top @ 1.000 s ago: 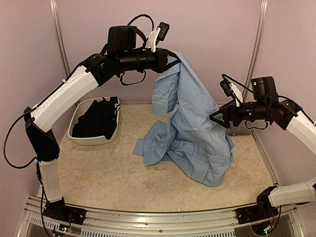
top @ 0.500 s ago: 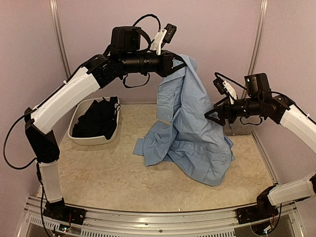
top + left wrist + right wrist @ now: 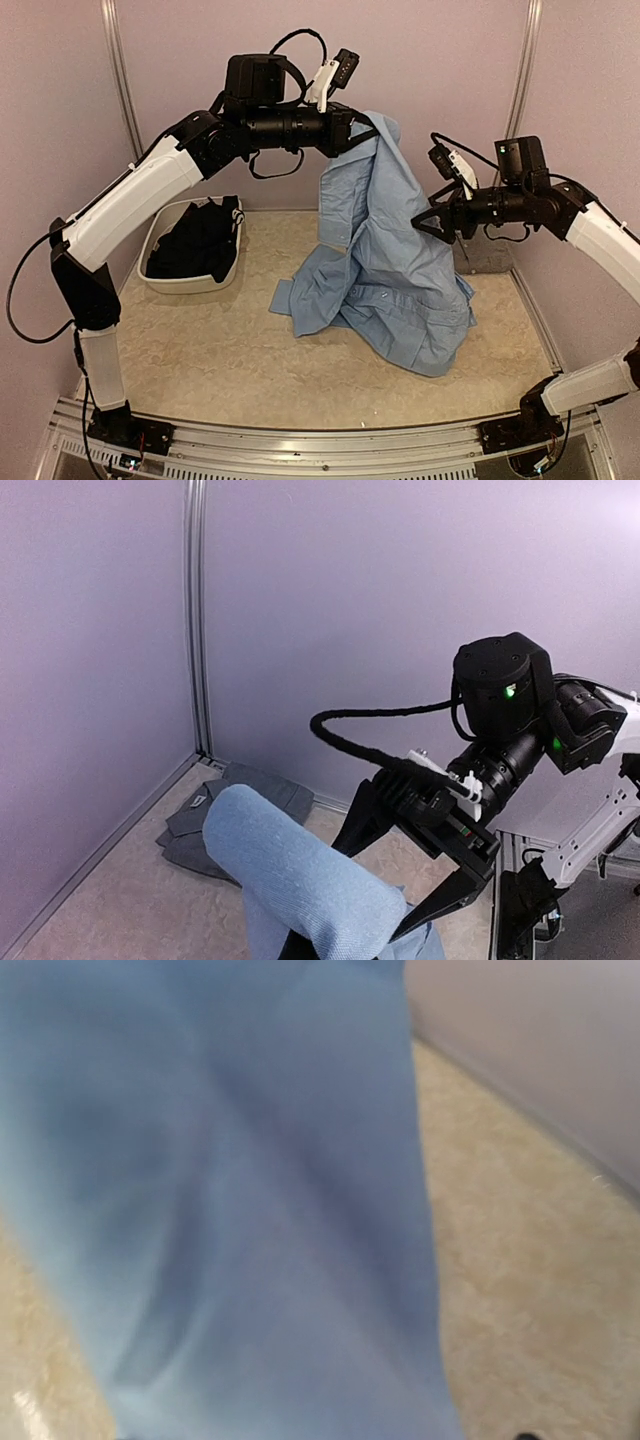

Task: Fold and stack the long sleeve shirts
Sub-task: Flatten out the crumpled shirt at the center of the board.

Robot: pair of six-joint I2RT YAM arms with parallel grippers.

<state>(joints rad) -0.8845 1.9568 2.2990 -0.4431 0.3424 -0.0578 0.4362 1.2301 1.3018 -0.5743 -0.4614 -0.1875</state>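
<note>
Over the last second the right jaws are brought inward and slightly upward from the right side of the worktop [image 3: 200,360], so that they now stand just beside the hanging edge of the light blue shirt [image 3: 390,250], about halfway down its drape. The left jaws are shifted a little right early in that second, and are then held steady. They are closed on a bunched fold near the top of the shirt. The shirt is held high at the back of the worktop, with its lower half and one sleeve still heaped on the surface. The right jaws are seen spread wide in the left wrist view and nothing is held in them. Whether their tips already touch the cloth cannot be told, since the right wrist view is filled by blurred blue fabric. The approach suggests that a second grip point is being sought so the shirt can be spread out for folding. No fold is made yet. The grey shirt [image 3: 235,810] is lying in the far right corner, and a black shirt [image 3: 200,240] is left in the white tub [image 3: 190,285].
</note>
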